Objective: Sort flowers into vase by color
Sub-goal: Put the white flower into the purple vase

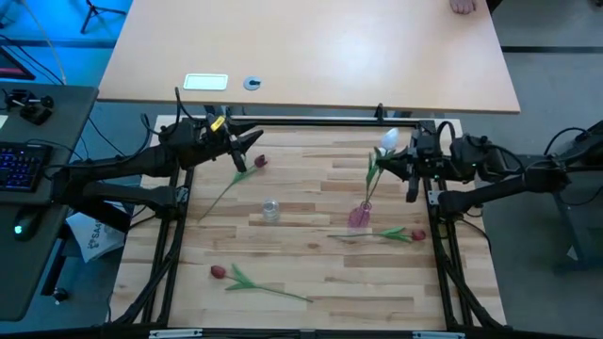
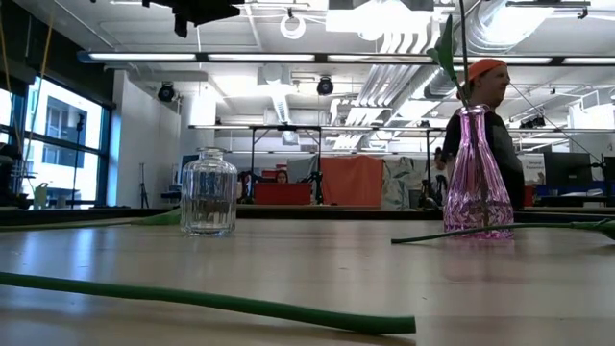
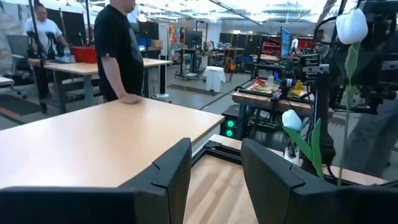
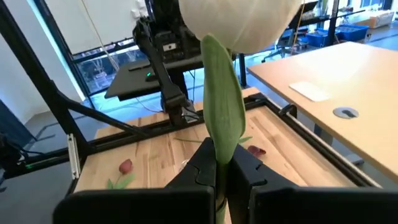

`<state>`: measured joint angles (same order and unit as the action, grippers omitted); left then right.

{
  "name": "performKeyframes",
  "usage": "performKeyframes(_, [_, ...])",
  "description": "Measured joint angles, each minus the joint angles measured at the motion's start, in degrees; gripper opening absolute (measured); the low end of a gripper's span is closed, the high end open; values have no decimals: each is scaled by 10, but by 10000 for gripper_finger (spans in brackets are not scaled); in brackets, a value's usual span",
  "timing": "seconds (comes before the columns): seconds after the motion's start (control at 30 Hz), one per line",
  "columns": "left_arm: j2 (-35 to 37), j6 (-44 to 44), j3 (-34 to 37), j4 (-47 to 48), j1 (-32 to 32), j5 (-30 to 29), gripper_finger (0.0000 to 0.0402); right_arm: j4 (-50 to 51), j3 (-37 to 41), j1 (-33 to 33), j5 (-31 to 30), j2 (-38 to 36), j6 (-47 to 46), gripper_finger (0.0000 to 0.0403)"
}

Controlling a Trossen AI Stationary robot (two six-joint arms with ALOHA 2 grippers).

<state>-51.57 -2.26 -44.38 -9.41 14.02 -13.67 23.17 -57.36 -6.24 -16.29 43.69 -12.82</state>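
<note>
Open-plan lab (exposed ceiling ducts (image 2: 288, 101), workbenches (image 3: 99, 65))

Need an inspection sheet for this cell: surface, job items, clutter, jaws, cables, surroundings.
Surface: wooden table, bare in places.
Job's things: pink vase holds a white tulip; clear jar empty; red tulips lie on the table, three in all.
Clutter: nothing seen.
Grippers: right gripper jaws shut on white tulip stem; left gripper at the far-left edge, jaws parted, empty.
Cables: along both arms, off the surface.
Surroundings: desk behind, people nearby.
</note>
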Motion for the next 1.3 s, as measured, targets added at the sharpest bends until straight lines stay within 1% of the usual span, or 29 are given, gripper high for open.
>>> performKeyframes(0.23, [0, 6, 0, 1, 0, -2, 130, 11, 0, 0, -7, 6, -4, 0])
performKeyframes(0.5, [0, 6, 0, 3, 0, -7, 130, 15, 1, 0, -7, 46, -13, 8])
performKeyframes(0.67, [0, 6, 0, 6, 0, -16, 130, 49, 1, 0, -5, 58, -44, 12])
performKeyframes(0.87, [0, 19, 0, 7, 0, -27, 130, 80, 1, 0, 15, 54, -67, 14])
performKeyframes(0.93, [0, 24, 0, 9, 0, -27, 130, 92, 1, 0, 15, 51, -73, 20])
performKeyframes(1.0, [0, 25, 0, 15, 0, -27, 130, 125, -4, 0, 15, 49, -89, 36])
performKeyframes(1.07, [0, 25, 0, 22, 0, -27, 130, 154, -14, 0, 15, 49, -104, 62])
performKeyframes(1.17, [0, 26, 0, 27, 0, -36, 130, 198, -33, 0, 15, 50, -126, 114])
performKeyframes(1.3, [0, 41, 0, 27, 0, -37, 130, 239, -66, 0, 15, 50, -128, 191])
